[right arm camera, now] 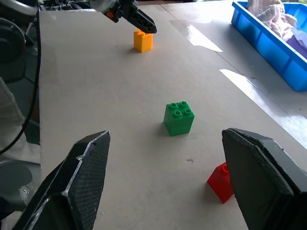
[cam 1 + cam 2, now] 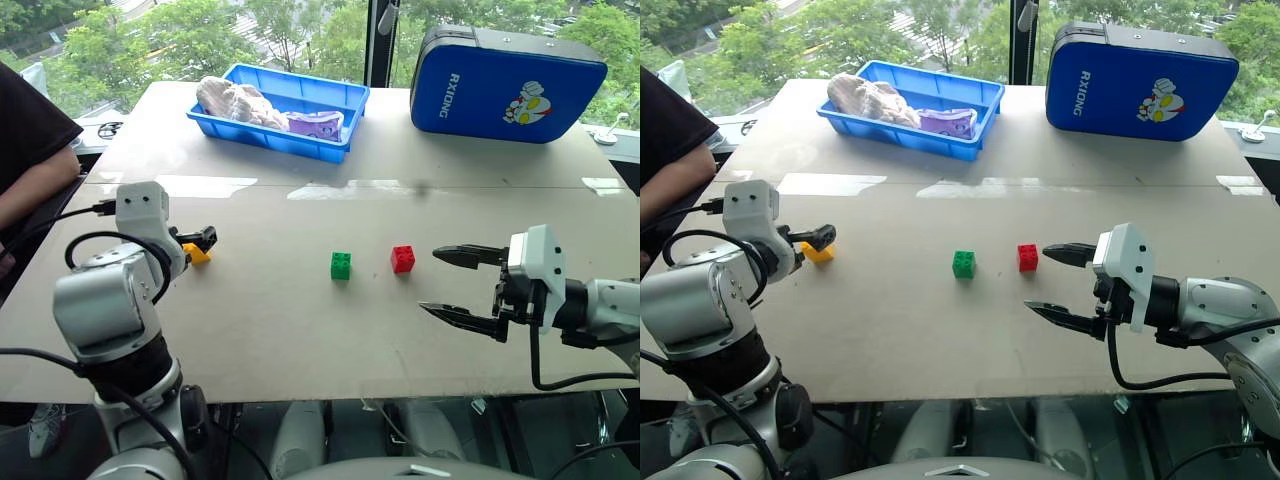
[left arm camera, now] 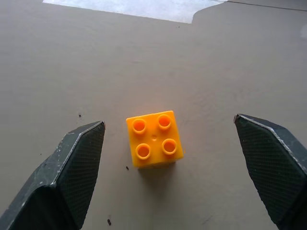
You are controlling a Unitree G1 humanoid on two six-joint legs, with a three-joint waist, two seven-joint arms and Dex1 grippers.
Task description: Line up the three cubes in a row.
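Lining up is under way: the green cube (image 2: 341, 265) and the red cube (image 2: 403, 259) are seen near each other at mid-table, roughly level with one another, while the yellow cube (image 3: 154, 139) sits well apart toward the robot's left side of the table (image 2: 300, 330), studs up. The left gripper (image 3: 182, 158) is poised over the yellow cube with its jaws spread wide on both sides of it, nothing touched, nothing held. The right gripper (image 2: 455, 285) is held open and empty just right of the red cube, above the table. The step in hand is judged to be the pick of the yellow cube. Next, the left gripper would need to be lowered so the fingers (image 3: 76, 167) straddle the cube, then closed on two opposite faces; after that the cube should be carried rightward and set down left of the green one, on the same line. A blue tray (image 2: 330, 148) and a blue case (image 2: 505, 85) at the far edge are not involved.
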